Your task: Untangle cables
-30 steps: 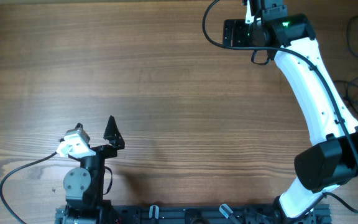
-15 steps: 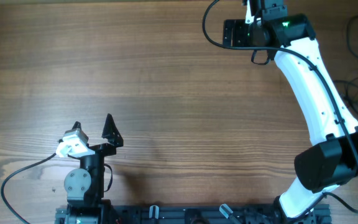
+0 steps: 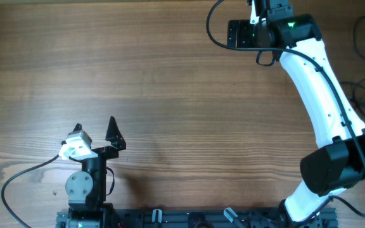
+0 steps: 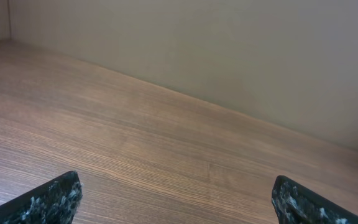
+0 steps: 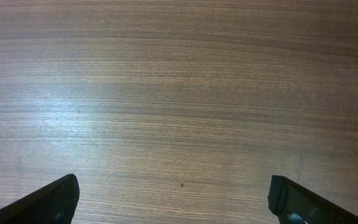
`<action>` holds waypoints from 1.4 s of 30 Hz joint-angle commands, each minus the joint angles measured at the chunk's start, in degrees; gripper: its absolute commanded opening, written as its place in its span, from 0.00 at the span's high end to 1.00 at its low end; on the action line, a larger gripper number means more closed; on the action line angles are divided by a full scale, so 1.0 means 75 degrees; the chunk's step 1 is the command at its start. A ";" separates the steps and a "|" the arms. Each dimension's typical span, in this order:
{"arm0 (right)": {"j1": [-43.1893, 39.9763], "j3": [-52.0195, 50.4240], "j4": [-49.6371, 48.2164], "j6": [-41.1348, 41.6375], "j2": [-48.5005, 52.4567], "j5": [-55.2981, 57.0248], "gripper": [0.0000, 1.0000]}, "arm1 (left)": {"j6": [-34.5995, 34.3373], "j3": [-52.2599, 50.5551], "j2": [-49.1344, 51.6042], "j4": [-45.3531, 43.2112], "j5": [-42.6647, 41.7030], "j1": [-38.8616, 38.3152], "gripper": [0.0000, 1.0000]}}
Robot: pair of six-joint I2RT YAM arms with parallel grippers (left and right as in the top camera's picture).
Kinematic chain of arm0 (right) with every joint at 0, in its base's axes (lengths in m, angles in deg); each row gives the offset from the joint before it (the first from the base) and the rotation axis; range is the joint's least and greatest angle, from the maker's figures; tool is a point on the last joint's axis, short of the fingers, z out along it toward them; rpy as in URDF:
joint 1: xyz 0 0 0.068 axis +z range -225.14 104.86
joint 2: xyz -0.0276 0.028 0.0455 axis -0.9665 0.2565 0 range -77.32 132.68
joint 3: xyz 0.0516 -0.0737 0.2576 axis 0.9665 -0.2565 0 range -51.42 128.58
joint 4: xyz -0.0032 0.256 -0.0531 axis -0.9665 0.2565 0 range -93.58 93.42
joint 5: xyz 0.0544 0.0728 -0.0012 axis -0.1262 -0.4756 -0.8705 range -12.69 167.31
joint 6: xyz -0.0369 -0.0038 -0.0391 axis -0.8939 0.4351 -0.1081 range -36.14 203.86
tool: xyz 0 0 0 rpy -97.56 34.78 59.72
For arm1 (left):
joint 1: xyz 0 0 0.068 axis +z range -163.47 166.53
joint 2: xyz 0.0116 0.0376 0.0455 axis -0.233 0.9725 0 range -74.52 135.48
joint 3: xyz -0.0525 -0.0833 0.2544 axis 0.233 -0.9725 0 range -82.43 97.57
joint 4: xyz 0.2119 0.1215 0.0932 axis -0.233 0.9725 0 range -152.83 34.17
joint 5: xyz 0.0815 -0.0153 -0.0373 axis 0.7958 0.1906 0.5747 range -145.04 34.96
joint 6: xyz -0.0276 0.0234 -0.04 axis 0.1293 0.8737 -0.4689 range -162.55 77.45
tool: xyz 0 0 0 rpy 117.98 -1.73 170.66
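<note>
Left wrist: left claw (image 4: 176,190) gapes wide above table (image 4: 166,130).

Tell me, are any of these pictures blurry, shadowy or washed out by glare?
Overhead: sharp and evenly lit, with only a faint shadow on the table beside the left arm. Right wrist: a pale patch of glare on the wood at left, with the grain crisp all over. Left wrist: warmer, dimmer light, and the jaws at the bottom corners look slightly soft.

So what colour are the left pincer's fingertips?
Black flecked with white; the fingertips show best in the left wrist view.
</note>
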 commanded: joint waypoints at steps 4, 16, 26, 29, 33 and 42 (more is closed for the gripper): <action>0.0026 -0.0009 -0.0017 -0.0102 0.0166 -0.0093 0.00 | 0.0959 -0.0079 -0.0082 -0.0006 -0.0044 0.0070 0.00; 0.0026 -0.0009 -0.0017 -0.0102 0.0166 -0.0096 0.00 | 0.1842 -0.0079 -0.0082 -0.0015 0.0023 0.0073 0.00; 0.0026 -0.0009 -0.0017 -0.0102 0.0166 -0.0093 0.00 | 0.2165 -0.0079 -0.0082 -0.0029 0.0224 0.0093 0.00; 0.0026 -0.0009 -0.0017 -0.0102 0.0166 -0.0096 0.00 | 0.2162 -0.0079 -0.0082 -0.0026 0.0219 0.0093 0.00; 0.0026 -0.0009 -0.0017 -0.0102 0.0166 -0.0093 0.00 | 0.2162 -0.0079 -0.0082 -0.0023 0.0189 0.0093 0.00; 0.0026 -0.0009 -0.0017 -0.0102 0.0166 -0.0093 0.00 | 0.2162 -0.0079 -0.0082 -0.0015 0.0137 0.0093 0.00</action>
